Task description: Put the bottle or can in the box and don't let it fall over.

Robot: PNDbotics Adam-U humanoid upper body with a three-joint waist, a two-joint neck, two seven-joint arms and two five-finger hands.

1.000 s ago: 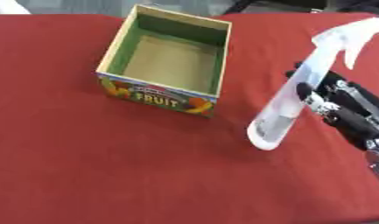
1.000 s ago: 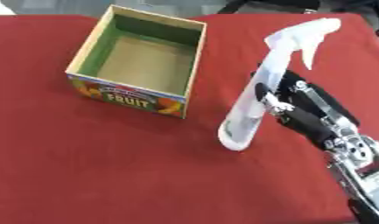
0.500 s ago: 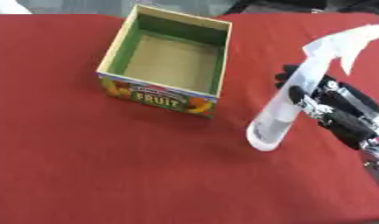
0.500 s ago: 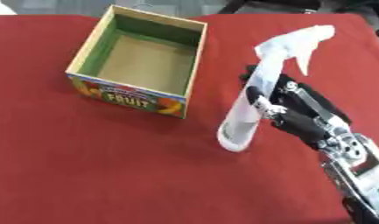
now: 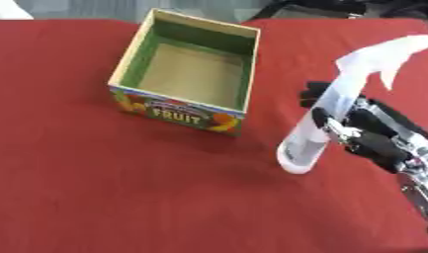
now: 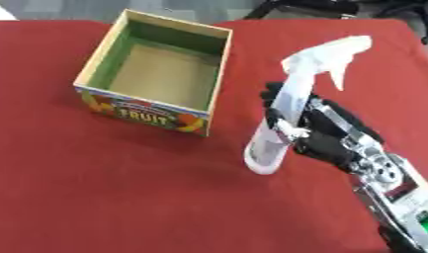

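A red worktop (image 5: 96, 197) fills the scene. Past its far edge lie dark shapes (image 6: 303, 7) and something pale at far left (image 5: 9, 10).

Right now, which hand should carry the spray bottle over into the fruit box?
The right hand. Its fingers are already curled round the spray bottle, which is tilted, to the right of the open fruit box. The left hand shows in neither view.

One spray bottle (image 6: 282, 126) counted. One open cardboard box (image 5: 184, 116) counted. One robot hand (image 6: 325, 134) seen, the right. One red table (image 5: 105, 188) seen under all.
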